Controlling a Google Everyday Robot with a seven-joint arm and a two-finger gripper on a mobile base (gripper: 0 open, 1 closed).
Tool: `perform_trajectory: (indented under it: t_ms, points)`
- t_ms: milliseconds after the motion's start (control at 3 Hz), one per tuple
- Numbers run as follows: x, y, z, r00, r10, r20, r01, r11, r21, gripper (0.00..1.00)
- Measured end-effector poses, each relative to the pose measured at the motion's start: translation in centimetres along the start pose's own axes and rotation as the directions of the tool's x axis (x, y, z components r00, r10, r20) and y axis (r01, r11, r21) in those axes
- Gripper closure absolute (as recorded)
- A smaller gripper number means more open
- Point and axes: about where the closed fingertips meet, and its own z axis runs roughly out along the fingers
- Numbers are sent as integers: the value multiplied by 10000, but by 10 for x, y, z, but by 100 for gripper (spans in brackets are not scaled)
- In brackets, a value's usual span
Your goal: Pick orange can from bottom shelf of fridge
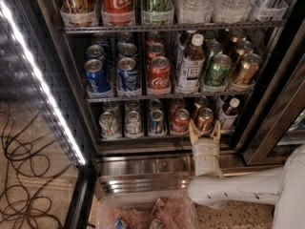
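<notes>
The fridge (62, 75) stands open with a dark interior and wire racks of drinks. On the bottom shelf (143, 136) stands a row of short cans: two silver-green, a blue one, a red can (180, 119), then the copper-orange can (205, 118). My gripper (205, 131) points up at the shelf's front rail, directly in front of and just below the orange can. Its two tan fingers (194, 131) are spread, one on each side of the can's lower front, not closed on it.
A small dark bottle (229, 112) stands just right of the orange can. The rack above holds taller blue and red cans (159, 73). The glass door's white light strip (43, 85) runs down the left. Cables (19, 156) lie on the floor. A plastic bin (147, 213) sits below.
</notes>
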Motion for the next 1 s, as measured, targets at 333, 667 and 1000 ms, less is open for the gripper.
perform_trajectory:
  t_ms: [333,667,1000]
  points:
    - [3,-4,10,10000,-84,-27,84,10000,32,31]
    - [15,0,32,9992,-344,-221,342,9994,-80,31]
    - [14,2,41,9992,-369,-126,369,9993,-49,31]
